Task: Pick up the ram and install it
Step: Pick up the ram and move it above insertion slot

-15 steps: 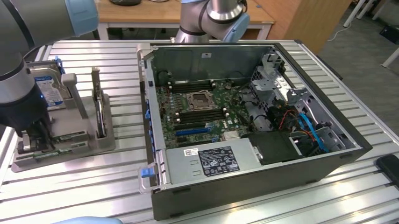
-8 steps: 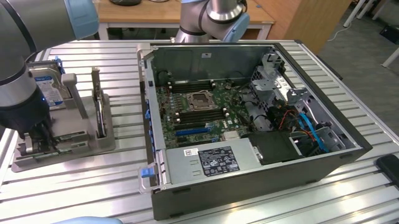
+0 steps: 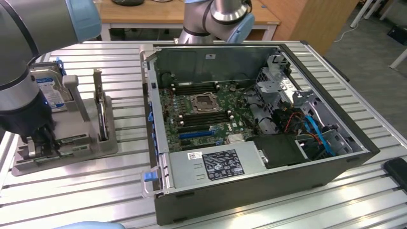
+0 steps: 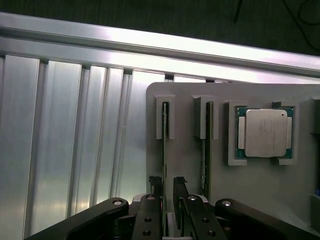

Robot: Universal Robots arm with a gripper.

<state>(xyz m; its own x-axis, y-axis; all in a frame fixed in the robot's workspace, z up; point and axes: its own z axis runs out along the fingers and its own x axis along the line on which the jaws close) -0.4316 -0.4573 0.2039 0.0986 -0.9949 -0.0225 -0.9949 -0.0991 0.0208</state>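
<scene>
Two-finger gripper (image 4: pixel 167 180) straddles the ram (image 4: pixel 165 125) at the exterior view's lower left, slightly open, nothing pinched yet. We're mid-pick; it needs a square squeeze.

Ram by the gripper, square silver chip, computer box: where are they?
ram (image 4: pixel 164 145), wrist view, its thin long edge.
processor chip (image 4: pixel 265 131), wrist view, middle of its silver lid.
computer case (image 3: pixel 267 193), exterior view, its dark near wall.
</scene>
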